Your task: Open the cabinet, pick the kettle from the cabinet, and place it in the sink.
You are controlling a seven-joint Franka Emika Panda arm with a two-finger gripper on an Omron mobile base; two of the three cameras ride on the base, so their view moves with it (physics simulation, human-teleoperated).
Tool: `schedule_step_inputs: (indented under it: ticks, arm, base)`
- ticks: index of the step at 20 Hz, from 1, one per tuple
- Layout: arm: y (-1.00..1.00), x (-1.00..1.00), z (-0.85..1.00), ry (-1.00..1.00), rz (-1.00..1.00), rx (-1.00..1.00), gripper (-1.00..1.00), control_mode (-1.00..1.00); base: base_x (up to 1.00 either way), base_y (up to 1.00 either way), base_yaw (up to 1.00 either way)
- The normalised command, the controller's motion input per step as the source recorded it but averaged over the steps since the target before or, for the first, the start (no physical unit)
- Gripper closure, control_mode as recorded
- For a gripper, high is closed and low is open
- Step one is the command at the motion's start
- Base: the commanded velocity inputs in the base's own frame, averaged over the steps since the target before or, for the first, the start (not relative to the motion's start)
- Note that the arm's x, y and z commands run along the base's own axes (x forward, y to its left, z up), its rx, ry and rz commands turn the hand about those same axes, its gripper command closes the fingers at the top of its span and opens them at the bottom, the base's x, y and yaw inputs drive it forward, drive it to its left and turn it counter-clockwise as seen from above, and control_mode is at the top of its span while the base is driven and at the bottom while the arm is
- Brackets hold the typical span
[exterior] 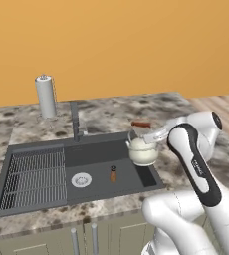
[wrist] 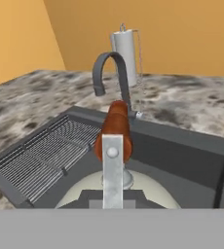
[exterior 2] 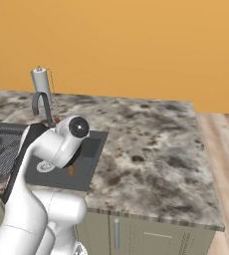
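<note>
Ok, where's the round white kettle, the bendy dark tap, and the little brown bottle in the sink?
Round cream-white kettle [exterior: 143,152], left base view, on its rounded body.
Curved dark faucet [wrist: 106,65], hand view, on its arch.
Small brown bottle [exterior: 113,174], left base view, on its body.

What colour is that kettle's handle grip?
Reddish-brown grip on the kettle, clearest in the hand view.

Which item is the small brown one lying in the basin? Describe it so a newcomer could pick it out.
Start at the dark sink set in the speckled counter. On its floor, just right of the round white drain, stands a little brown bottle, far smaller and darker than the cream kettle above it.
</note>
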Motion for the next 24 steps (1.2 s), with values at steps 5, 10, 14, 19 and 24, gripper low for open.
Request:
schedule_step_inputs:
  ticks: [5,10,14,19,24]
  arm:
    - [0.05,0.26,-0.12,0.22,0.1,0.0,1.0,-1.0]
    - [0.07,0.27,-0.15,0.08,0.18,0.0,1.0,-1.0]
    - [0.1,0.22,-0.22,0.0,0.24,0.0,1.0,-1.0]
    - [0.14,0.19,-0.22,-0.05,0.25,0.0,1.0,-1.0]
    - [0.17,0.1,-0.21,-0.09,0.17,0.0,1.0,-1.0]
  base:
    - [0.0,0.0,0.0]
    - [0.0,0.0,0.0]
    - [0.0,0.0,0.0]
    - [0.0,0.0,0.0]
    - [0.0,0.0,0.0]
